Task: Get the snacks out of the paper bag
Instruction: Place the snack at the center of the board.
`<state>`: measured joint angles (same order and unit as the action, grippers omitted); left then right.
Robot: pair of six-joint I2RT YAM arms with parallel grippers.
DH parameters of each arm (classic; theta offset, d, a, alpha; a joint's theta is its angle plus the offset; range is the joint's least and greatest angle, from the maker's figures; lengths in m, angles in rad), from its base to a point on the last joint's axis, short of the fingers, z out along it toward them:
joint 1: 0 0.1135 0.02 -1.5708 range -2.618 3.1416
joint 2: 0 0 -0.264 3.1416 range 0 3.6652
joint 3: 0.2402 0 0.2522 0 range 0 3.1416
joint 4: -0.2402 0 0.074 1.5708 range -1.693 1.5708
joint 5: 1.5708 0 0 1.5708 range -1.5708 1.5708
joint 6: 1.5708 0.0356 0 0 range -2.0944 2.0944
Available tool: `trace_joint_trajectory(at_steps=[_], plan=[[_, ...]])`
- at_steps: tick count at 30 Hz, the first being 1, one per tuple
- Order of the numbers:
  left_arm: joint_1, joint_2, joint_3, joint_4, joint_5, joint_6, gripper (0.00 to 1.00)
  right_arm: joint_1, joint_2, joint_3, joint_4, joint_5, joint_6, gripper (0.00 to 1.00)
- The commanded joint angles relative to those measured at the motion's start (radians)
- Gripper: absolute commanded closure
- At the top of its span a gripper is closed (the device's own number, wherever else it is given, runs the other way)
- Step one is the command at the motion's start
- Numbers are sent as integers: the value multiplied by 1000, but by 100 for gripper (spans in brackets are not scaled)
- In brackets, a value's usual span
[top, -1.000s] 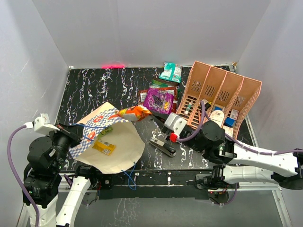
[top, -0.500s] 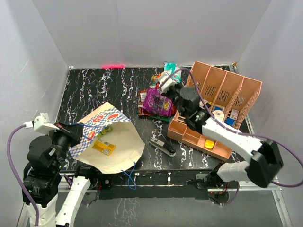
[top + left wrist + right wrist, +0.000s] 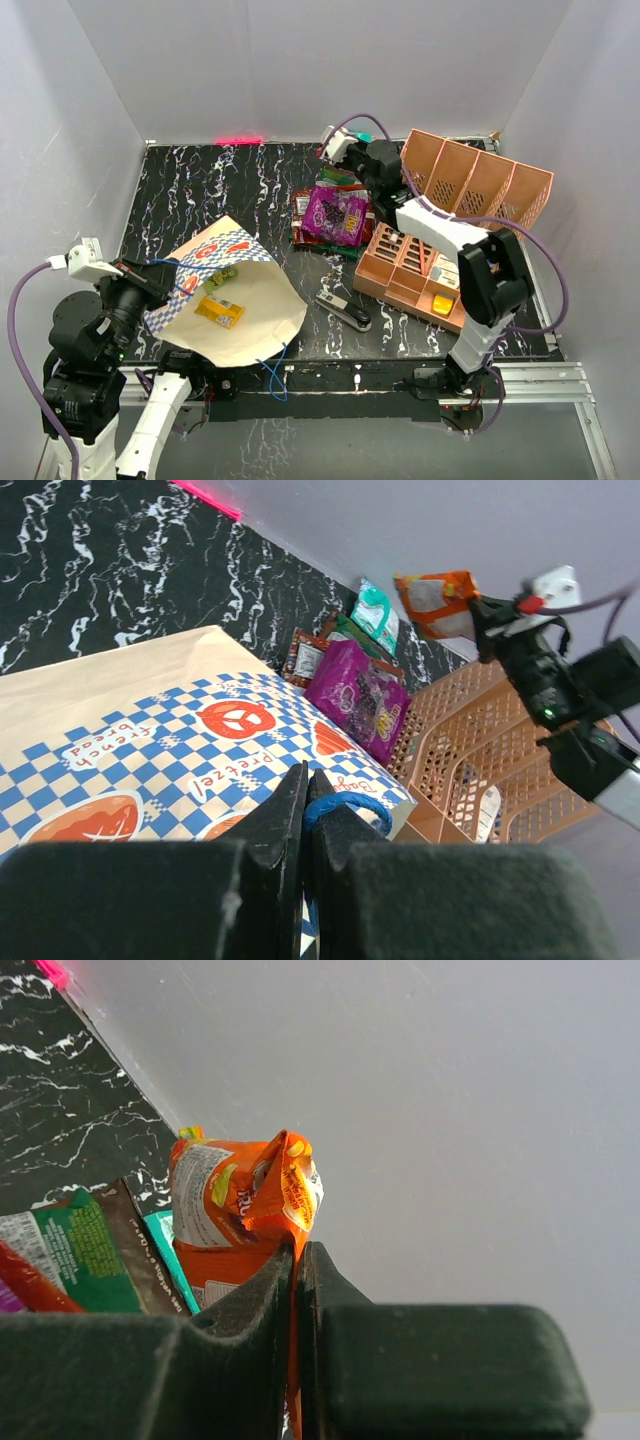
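Bag (image 3: 258,322) holds yellow packet (image 3: 219,312); left gripper (image 3: 307,780) clamps handle (image 3: 347,804), right gripper (image 3: 296,1252) clamps orange packet (image 3: 243,1198).

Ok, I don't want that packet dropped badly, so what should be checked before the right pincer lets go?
1. Right pincer shut on orange packet: ok.
2. Packet clear of paper bag, near the purple packet: ok.
3. Left pincer shut on blue handle: ok.
4. Height above table: not ok, held high.
5. Bag emptied: not ok, yellow packet inside.

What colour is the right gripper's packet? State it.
Orange packet; right wrist view shows it best.
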<state>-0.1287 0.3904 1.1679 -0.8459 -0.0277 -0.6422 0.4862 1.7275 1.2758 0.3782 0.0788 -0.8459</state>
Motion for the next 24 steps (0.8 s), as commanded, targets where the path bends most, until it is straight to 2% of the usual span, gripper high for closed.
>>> trace_joint_trajectory(at_steps=[1,7,18,21,24], plan=[[-5,-16,10,68,79,25,100,4,83,101,90,10,-130,93],[-5,-78,-30,161,253,47,100,18,163,81,60,63,-158,93],[-5,-134,-93,194,354,1,100,40,215,19,44,36,-93,92],[-4,-146,-118,200,352,-22,100,43,212,16,22,26,-52,86],[-5,-149,-136,212,360,-43,100,46,196,14,-12,47,5,72]])
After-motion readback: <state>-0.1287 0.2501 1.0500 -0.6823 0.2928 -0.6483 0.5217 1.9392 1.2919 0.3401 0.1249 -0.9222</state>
